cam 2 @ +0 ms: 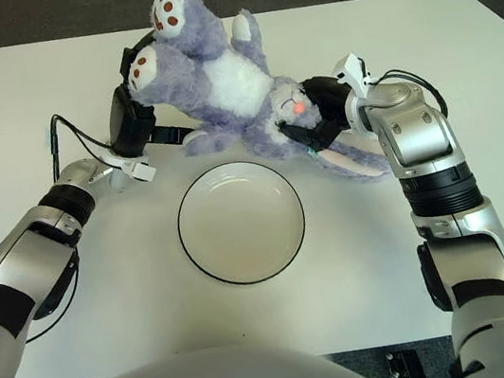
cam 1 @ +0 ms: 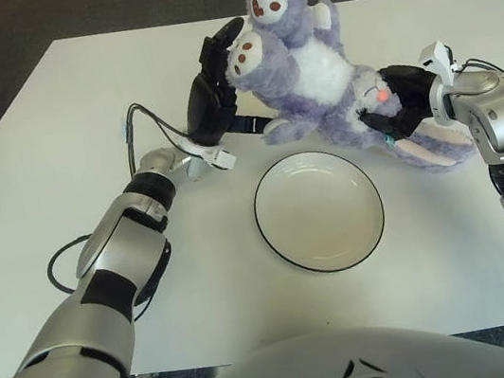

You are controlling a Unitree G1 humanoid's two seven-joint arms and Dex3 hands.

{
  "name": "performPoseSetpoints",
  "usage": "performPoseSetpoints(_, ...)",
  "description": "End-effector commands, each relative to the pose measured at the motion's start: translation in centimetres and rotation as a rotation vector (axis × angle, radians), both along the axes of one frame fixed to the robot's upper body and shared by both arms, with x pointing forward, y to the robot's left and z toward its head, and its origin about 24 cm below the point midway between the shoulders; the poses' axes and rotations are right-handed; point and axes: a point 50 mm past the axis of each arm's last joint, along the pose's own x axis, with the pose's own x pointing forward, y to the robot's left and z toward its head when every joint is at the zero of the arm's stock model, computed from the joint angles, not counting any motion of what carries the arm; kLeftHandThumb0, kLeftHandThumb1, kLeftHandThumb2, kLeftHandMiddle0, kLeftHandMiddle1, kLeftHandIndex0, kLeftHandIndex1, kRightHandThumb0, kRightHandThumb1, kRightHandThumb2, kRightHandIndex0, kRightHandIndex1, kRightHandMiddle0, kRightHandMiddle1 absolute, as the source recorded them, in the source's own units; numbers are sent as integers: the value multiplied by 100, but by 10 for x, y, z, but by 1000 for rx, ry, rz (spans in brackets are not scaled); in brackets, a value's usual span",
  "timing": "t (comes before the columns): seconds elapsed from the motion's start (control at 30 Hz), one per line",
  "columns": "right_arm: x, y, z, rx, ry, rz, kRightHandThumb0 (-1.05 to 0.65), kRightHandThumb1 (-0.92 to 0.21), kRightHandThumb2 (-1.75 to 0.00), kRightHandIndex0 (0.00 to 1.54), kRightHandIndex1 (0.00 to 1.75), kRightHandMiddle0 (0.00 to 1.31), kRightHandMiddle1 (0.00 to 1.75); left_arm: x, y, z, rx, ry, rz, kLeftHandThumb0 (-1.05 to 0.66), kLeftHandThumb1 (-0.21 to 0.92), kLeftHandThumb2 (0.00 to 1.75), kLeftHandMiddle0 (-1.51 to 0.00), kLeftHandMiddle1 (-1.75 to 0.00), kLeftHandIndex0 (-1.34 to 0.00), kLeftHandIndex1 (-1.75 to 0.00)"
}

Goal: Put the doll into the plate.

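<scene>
Purple doll gripped by left hand (foot) and right hand (head); plate empty.

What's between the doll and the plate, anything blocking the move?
Nothing visible. The doll lies just behind the plate, held by the left hand at its foot and the right hand at its head. Only bare table separates doll and plate, which holds nothing.
</scene>
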Motion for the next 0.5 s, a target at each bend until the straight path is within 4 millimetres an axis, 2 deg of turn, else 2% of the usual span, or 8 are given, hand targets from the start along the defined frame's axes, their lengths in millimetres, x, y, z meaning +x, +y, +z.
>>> performPoseSetpoints(0.0, 1, 3, 4, 13, -3, 22, 56, -11, -156, 78, 175, 99, 175, 0, -3, 4, -2, -5, -22, -99, 75, 44, -6, -60, 0, -120)
performPoseSetpoints(0.47, -1, 7, 3, 17, 32, 41, 56, -11, -156, 78, 175, 98, 175, -3, -4, 5, -73, -30, -19, -98, 75, 42, -9, -66, 0, -132)
